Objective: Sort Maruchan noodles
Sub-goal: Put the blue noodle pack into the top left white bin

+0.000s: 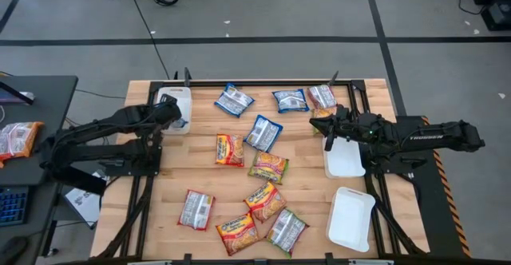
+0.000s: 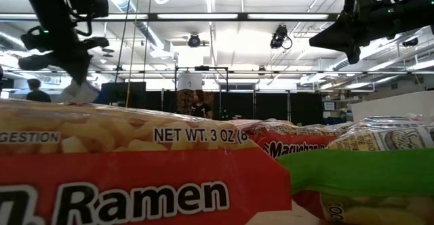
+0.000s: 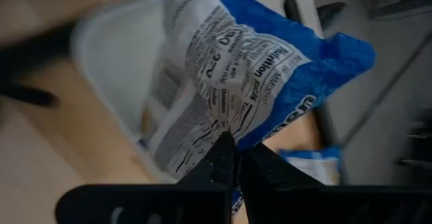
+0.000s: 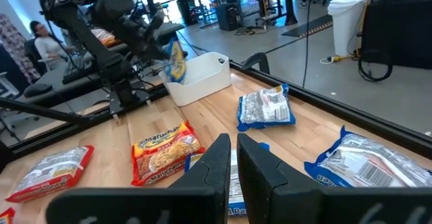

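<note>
My left gripper [image 1: 170,115] hovers over the white tray [image 1: 180,99] at the table's far left, shut on a blue-white noodle packet [image 3: 250,62]. The same packet [image 4: 175,61] shows above that tray in the right wrist view. My right gripper [image 4: 233,153] is shut, holds nothing, and is raised above the table [image 2: 352,38] beside a red-silver packet [image 1: 322,97]. Other packets lie flat on the table: blue-white ones [image 1: 233,100] [image 1: 290,100] [image 1: 263,132], orange-yellow ones [image 1: 229,149] [image 1: 269,167], a green one [image 1: 287,231] and a pinkish one [image 1: 196,209]. My left gripper pinches the blue-white packet between its two fingers at the packet's edge [image 3: 226,126]. The packet is lifted clear of the table, crumpled, over the white tray [image 3: 115,48]. Its printed white back faces the wrist camera.
Two more white trays sit at the table's right, one [image 1: 345,160] by my right arm and one [image 1: 351,217] nearer. Another packet [image 1: 17,137] lies on a dark side desk left of the table. A person [image 4: 44,45] sits beyond the table. Black rails frame the tabletop.
</note>
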